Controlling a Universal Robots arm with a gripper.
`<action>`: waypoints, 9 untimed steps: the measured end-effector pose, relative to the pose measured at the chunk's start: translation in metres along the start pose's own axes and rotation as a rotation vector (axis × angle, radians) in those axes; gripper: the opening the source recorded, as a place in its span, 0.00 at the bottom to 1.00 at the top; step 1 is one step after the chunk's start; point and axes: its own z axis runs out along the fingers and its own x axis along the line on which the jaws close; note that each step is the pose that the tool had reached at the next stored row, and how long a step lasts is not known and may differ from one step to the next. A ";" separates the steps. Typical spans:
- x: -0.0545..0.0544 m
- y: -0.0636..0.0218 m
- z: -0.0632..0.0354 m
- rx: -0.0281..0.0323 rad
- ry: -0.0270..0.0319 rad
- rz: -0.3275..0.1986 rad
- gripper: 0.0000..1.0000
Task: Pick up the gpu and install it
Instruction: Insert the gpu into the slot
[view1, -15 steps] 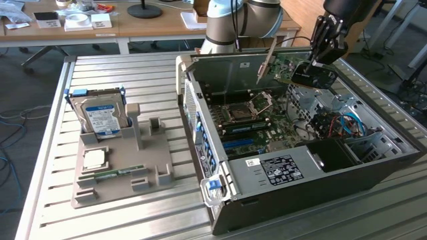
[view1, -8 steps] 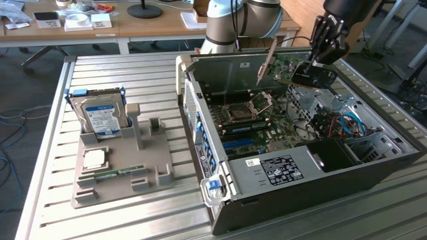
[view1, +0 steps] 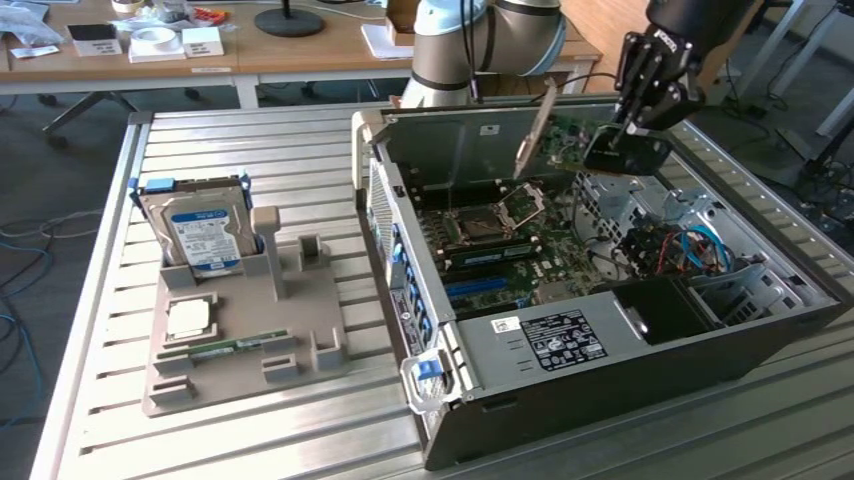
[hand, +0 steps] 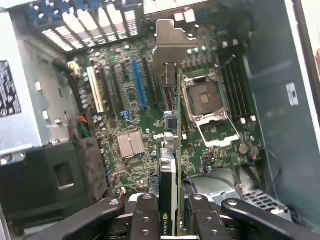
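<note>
Holds the gpu (view1: 563, 140) clenched in the jaws over the open computer case (view1: 601, 410).
Wrist view: edge-on above motherboard (hand: 131, 145), between blue slot (hand: 139, 85) and CPU socket (hand: 207, 97); exterior view: hard drive (view1: 200, 235) apart on counter (view1: 240, 140).

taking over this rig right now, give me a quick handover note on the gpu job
Gripper: shut on the gpu, gripping one end.
Gpu: held in the air over the motherboard inside the open case, with the bracket end away from the gripper.
Done: pickup.
Left: the card is not in a slot yet.
</note>
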 end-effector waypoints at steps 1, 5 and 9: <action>0.000 -0.0001 0.0008 -0.0004 0.0012 -0.018 0.27; 0.000 -0.0001 0.0041 -0.0007 0.0053 -0.078 0.27; 0.000 0.0004 0.0042 0.0009 0.0054 -0.081 0.27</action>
